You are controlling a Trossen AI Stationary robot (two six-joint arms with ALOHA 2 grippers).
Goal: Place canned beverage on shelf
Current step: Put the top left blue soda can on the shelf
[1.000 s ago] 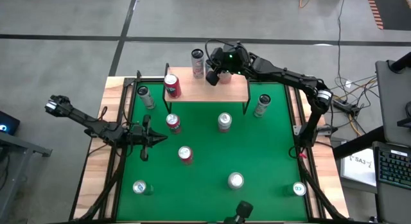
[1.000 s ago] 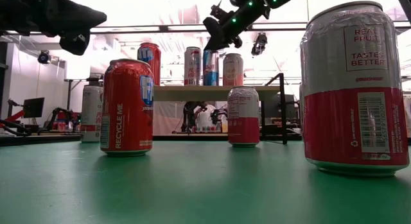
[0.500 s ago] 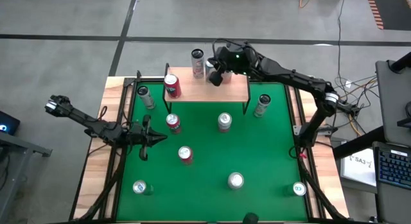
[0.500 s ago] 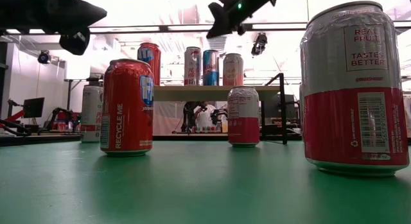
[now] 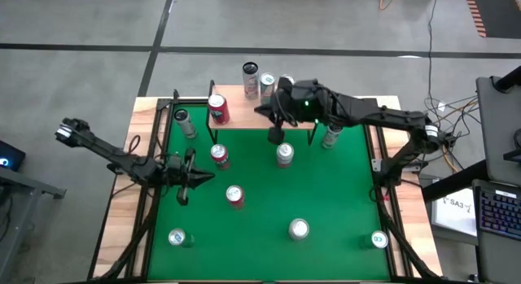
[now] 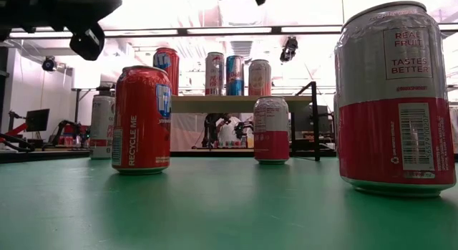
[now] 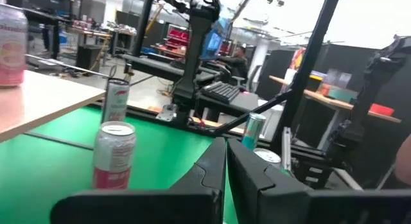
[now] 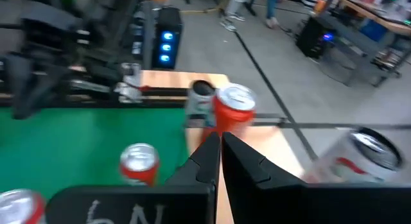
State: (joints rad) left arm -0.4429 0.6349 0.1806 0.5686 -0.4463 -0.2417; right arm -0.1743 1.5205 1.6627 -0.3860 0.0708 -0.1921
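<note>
The shelf [image 5: 244,115] stands at the table's far edge, its wood top [image 6: 243,99] on thin black legs. A red can [image 5: 218,109] and three silver-topped cans [image 5: 251,74] [image 5: 266,84] stand upright on it; the low view shows several cans in a row there [image 6: 235,74]. My right gripper [image 5: 262,111] hovers above the shelf's middle, shut and empty, pointing toward the red can [image 8: 234,108]. My left gripper [image 5: 198,176] is shut and empty above the table's left side, beside a red can [image 5: 220,155].
Several more cans stand upright on the green table: [image 5: 284,154], [image 5: 234,196], [image 5: 299,229], [image 5: 177,237], [image 5: 379,239], [image 5: 331,134], [image 5: 184,121]. Two large cans [image 6: 142,117] [image 6: 396,99] stand close to the low camera. A wooden border [image 5: 146,113] rims the table.
My right gripper has drawn back from the cans at the shelf's far edge toward the near edge and has risen, leaving the low view's top. It stays shut and carries nothing. The cans on the shelf stand as before.
</note>
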